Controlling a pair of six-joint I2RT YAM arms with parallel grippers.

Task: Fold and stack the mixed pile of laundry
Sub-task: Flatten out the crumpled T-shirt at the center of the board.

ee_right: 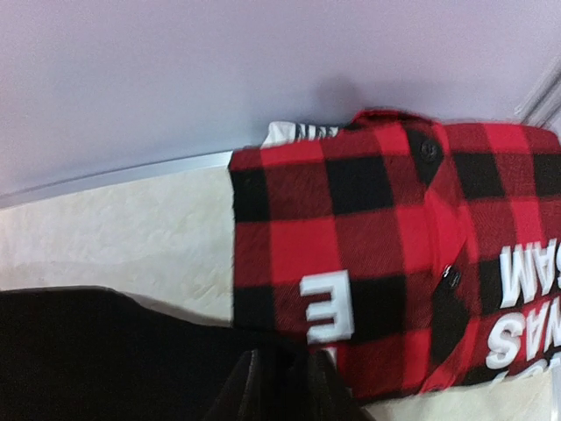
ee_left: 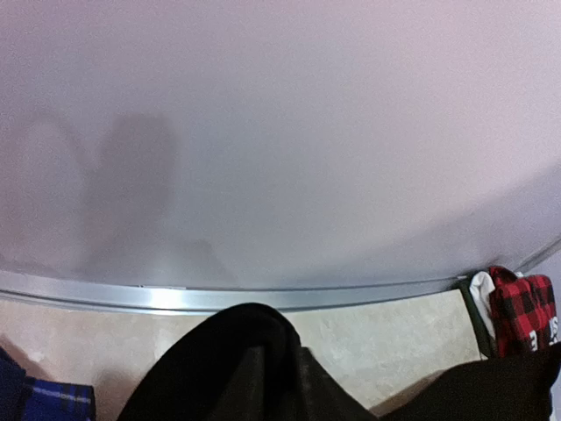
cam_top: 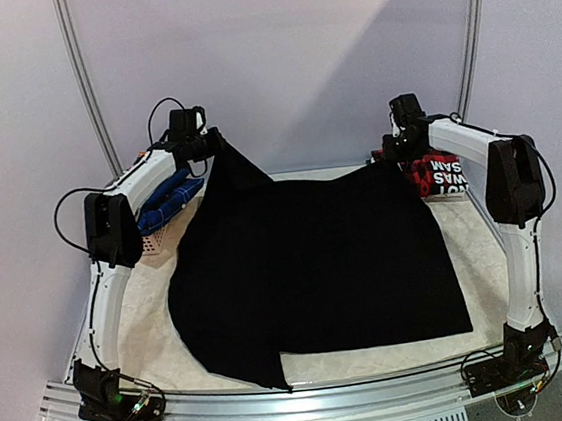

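Two far corners of the black garment (cam_top: 317, 267) seemed mid-spread before folding: the left tool (cam_top: 209, 146) pinched one raised corner, while the right tool's (cam_top: 395, 148) grip could not be told. Matte, limp cloth sprawled across the table (cam_top: 476, 250), beside a red-checked flannel (ee_right: 368, 237); next it likely needed laying flat

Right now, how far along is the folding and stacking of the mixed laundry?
Looks done: a red plaid shirt lies folded at the far right. In hand: the black garment is spread over the table, its far left corner lifted by the left gripper; the right gripper sits at its far right corner, grip unclear. Left: folding it, then the blue plaid shirt bunched at the left.
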